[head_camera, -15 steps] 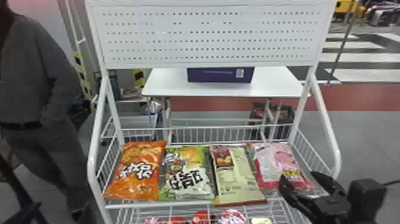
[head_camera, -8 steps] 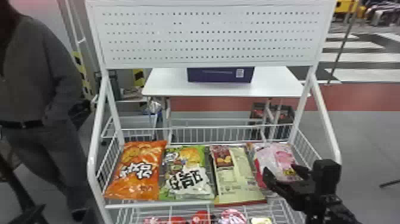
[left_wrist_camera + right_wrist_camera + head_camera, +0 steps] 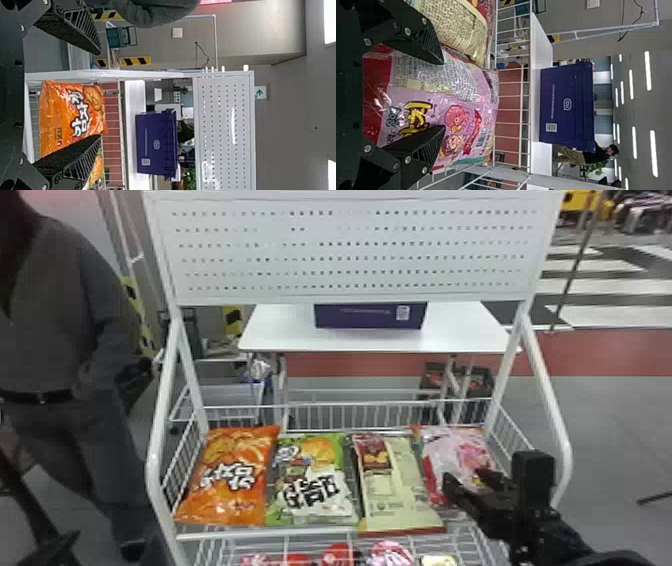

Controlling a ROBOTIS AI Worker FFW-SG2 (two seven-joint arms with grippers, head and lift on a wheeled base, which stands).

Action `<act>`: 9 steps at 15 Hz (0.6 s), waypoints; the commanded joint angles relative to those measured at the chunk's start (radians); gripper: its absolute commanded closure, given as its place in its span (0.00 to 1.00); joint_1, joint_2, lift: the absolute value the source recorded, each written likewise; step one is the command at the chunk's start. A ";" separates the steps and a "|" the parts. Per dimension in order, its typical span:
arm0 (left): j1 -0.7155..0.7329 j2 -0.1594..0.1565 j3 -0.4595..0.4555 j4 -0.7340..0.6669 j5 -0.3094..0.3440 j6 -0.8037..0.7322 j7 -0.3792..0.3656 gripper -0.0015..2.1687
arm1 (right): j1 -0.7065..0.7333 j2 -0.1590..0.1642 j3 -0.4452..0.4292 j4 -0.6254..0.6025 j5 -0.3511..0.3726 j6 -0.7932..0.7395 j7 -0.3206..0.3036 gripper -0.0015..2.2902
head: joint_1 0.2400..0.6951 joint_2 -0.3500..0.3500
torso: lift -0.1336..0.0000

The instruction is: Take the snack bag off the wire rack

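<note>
Since the pink snack bag (image 3: 474, 93) is lying on the wire rack (image 3: 270, 534) with the right end effector (image 3: 443, 94) closing on it (left end effector (image 3: 99, 95) is open), I'd call this pinching, so next it should finish closing before lifting.

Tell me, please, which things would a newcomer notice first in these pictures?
The bright orange snack bag catches the eye first, leftmost in the upper row of the wire rack. Next come the right gripper, its fingers closing on the pink bag, far right, and the dark blue box on the table behind.
</note>
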 commanded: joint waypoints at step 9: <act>-0.004 0.000 0.000 0.001 -0.001 0.017 0.000 0.07 | 0.053 0.000 -0.026 -0.127 -0.024 0.042 -0.002 0.88 | 0.57 0.50 | 1.00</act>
